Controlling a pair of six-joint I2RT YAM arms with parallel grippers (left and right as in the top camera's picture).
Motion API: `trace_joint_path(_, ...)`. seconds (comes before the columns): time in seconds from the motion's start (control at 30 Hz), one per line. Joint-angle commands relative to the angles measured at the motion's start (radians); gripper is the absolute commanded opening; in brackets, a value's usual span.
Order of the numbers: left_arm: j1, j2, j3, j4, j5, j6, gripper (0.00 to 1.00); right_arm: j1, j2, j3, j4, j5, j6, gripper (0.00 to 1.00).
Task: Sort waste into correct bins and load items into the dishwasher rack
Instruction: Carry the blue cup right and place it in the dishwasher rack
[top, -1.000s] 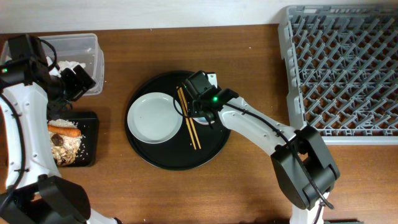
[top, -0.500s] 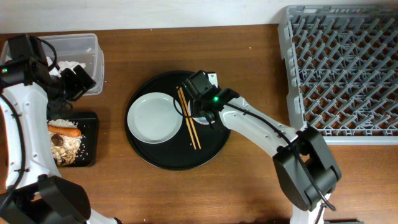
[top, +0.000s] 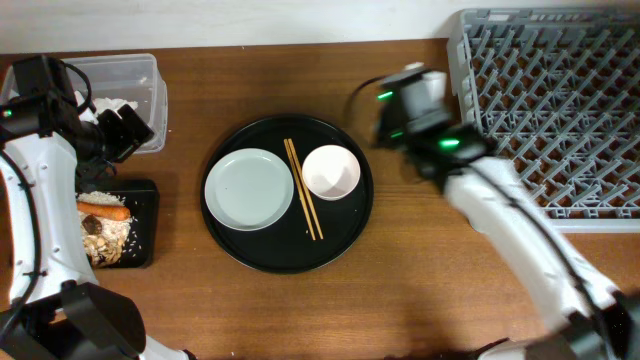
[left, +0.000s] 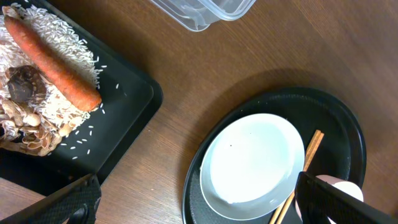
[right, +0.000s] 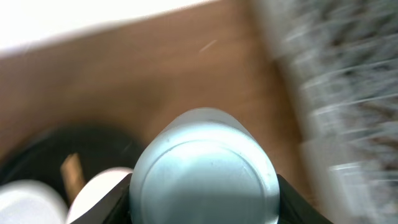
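A: State of the right fingers (top: 418, 92)?
B: Closed part-way on the small light blue cup (right: 204, 163), a pad on either flank, with the cup clear of the surface. A closed round face looks at the wrist camera; I take it for the base. The view is smeared, so contact detail is illegible.
A: Around them?
B: Just beyond the cup is the bare brown wooden surface (right: 186, 74). Ahead and to one side is the large square grey plastic rack (right: 323, 81), near but not yet beneath the cup. Behind is the large round black tray (top: 290, 250), carrying a small white bowl (top: 331, 172), thin brown wooden chopsticks (top: 303, 200) and a round pale grey-white dish (top: 248, 188).
A: And the left fingers (top: 122, 132)?
B: Spread wide with nothing between them, far off by the clear rectangular plastic box (top: 150, 65) and the flat black rectangular tray (top: 145, 192).
A: Handling note?
B: Judgement: the step in hand is cup to rack. Keep the squeeze constant and pass above the rack's wall. Settle the cup mouth-down among the pegs, and spread the fingers only once it is supported. The smooth round wall may slip.
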Motion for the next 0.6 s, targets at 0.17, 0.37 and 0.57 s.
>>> trace_joint_path(0.17,0.0,-0.027,0.003,-0.002,-0.003,-0.013,0.99,-0.557,-0.092,0.024,0.012,0.055,-0.072,0.5)
trace_joint_path(0.37,0.0,-0.027,0.003,-0.001,-0.003,-0.013,0.99,-0.882,-0.019,0.024,0.137,-0.113,-0.102,0.51)
trace_joint_path(0.57,0.0,-0.027,0.003,-0.001,-0.003,-0.013,0.99,-1.011,0.114,0.024,0.234,-0.238,-0.102,0.52)
